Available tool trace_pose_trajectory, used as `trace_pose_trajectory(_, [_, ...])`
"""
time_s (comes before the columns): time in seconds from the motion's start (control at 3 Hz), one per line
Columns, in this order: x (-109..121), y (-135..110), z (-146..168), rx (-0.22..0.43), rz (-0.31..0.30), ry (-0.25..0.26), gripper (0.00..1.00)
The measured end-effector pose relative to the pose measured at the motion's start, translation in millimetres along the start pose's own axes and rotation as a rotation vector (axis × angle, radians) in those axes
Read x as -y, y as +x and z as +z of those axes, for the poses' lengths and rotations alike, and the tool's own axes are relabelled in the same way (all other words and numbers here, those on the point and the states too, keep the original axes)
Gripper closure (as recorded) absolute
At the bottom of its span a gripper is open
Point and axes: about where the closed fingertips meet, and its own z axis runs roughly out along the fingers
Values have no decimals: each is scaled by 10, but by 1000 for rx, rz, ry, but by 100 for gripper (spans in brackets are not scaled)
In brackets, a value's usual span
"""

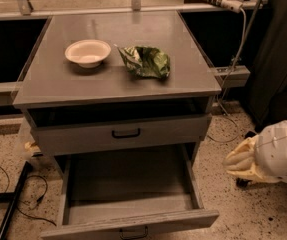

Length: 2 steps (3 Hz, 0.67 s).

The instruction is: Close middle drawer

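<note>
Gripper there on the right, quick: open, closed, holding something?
Gripper: low beside the cabinet's right side, holding nothing; closed.

Single camera looked steeply down at the cabinet point(133, 86) front from close in; gripper point(234, 163) sat low at the right edge.

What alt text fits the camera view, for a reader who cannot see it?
The grey middle drawer stands pulled wide open and empty, with the gripper off to its right, not touching it. A white bowl and a crumpled green bag sit on the cabinet top.
</note>
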Motion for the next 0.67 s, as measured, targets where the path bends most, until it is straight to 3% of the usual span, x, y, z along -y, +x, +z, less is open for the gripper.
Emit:
trace_pose_trajectory(0.33, [-61, 62, 471, 35, 55, -25, 100])
trace_pose_trajectory(0.67, [-88, 200, 1037, 71, 93, -5, 100])
